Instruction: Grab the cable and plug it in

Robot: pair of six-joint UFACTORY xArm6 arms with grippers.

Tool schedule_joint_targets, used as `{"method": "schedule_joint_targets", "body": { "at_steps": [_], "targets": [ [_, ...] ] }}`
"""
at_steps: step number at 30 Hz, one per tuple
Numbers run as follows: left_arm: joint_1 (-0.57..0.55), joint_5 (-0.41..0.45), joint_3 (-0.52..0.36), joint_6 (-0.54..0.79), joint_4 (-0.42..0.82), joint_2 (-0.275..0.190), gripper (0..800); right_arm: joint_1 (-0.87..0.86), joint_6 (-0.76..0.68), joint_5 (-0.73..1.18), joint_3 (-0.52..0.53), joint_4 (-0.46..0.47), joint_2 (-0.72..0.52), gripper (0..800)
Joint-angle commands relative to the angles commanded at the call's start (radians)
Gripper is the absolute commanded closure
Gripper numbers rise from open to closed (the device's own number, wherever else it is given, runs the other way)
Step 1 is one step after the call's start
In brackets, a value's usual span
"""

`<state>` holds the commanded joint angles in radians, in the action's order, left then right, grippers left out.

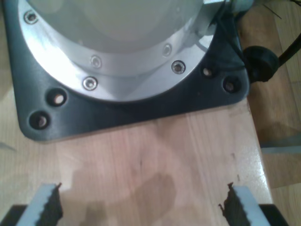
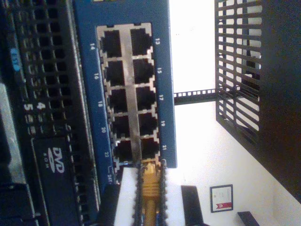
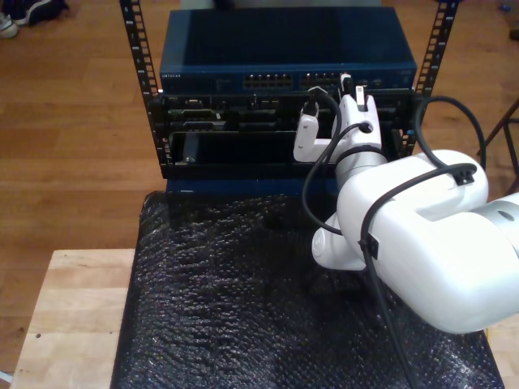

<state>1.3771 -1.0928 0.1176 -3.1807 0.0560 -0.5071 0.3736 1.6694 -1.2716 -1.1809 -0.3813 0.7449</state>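
My second claw (image 2: 149,197) is pinching the cable (image 2: 150,186) by its yellow boot, plug tip sitting right ahead of the claw at the switch (image 2: 164,70) port row, though I can't quite tell if it's seated. It's looking light and floppy with a fragile clip, so gripping near the boot makes sense. My first claw (image 1: 140,207) is hanging wide open over the tabletop (image 1: 160,155), just short of the arm base (image 1: 127,61).
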Motion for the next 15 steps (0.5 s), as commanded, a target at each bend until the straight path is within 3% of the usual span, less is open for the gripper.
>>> {"method": "schedule_joint_targets", "body": {
  "at_steps": [5,15],
  "targets": [
    [0.000,0.000,0.000,0.000,0.000,0.000,0,-0.002,-0.003,0.037,0.012,0.025,-0.006,567],
    [0.002,0.000,0.000,0.000,0.000,0.000,0,0.002,-0.005,0.049,0.118,0.025,-0.094,544]
  ]
}}
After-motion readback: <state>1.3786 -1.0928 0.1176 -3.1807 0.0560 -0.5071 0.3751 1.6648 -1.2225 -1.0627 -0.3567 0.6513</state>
